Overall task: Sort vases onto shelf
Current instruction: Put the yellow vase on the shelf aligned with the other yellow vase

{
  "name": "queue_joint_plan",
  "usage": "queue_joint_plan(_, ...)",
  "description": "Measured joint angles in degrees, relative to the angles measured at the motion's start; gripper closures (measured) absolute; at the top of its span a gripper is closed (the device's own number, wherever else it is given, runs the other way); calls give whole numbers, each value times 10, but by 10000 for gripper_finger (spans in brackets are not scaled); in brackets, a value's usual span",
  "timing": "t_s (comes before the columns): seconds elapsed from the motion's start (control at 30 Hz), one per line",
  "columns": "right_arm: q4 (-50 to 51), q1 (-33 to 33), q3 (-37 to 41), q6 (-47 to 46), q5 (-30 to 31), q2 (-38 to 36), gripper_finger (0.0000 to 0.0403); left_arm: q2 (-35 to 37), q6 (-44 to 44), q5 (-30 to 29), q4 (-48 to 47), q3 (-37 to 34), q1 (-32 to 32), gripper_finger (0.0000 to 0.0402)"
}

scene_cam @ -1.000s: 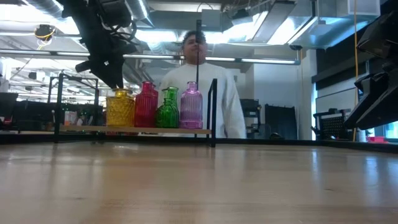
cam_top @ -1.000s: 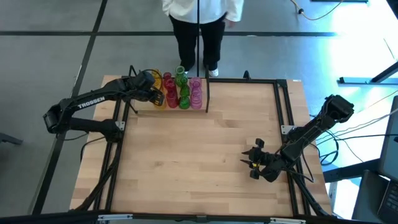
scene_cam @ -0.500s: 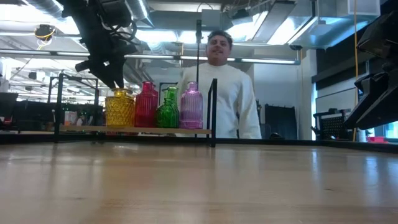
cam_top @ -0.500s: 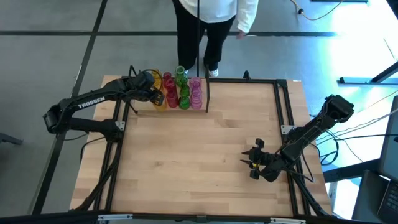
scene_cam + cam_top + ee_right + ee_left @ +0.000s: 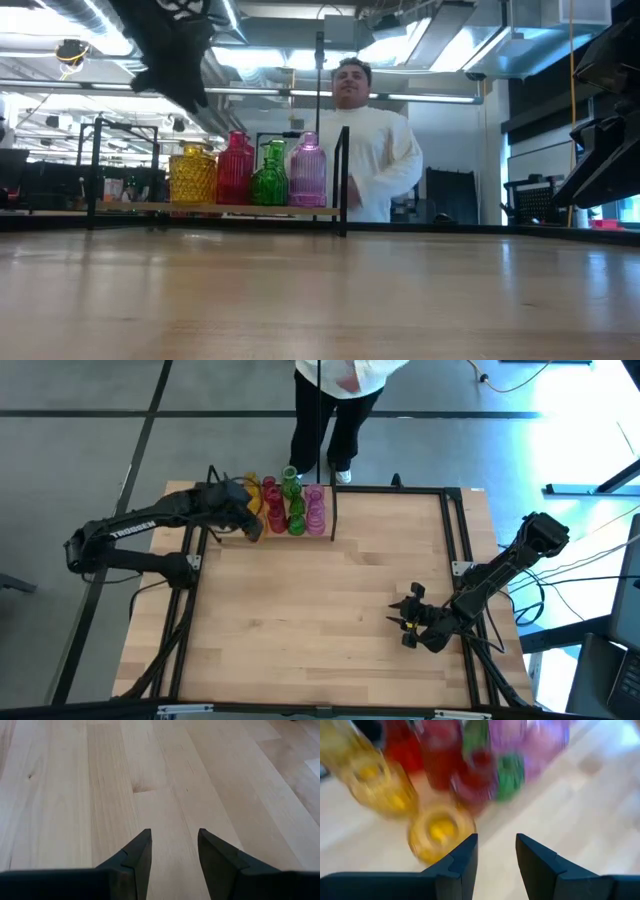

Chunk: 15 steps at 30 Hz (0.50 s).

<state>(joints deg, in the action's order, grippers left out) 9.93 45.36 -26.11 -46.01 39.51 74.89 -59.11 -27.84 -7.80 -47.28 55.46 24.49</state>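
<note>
Left gripper (image 5: 252,528), fingers parted with nothing between them, hangs just left of the translucent yellow, red, green and pink ribbed glass vases (image 5: 290,508) standing upright on the light-wood shelf (image 5: 215,209) at upper left; right gripper (image 5: 404,622), also parted and empty, idles well apart at lower right.

Vases (image 5: 250,170) in row on shelf (image 5: 215,209), L of divider (image 5: 344,180).

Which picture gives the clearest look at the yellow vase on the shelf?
The low view: the yellow vase stands side-on, unobstructed, leftmost in its row. From above the left gripper partly covers it; the left wrist view blurs it; the right wrist view misses it.
</note>
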Motion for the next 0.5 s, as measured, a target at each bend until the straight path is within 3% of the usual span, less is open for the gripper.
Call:
queue_joint_plan(0.27,0,0,0,-5,0,0,260,-8,-114,-15,-26,-27,-134,276)
queue_joint_plan(0.5,0,0,0,-3,0,0,260,-10,-206,-111,-12,-85,-183,276)
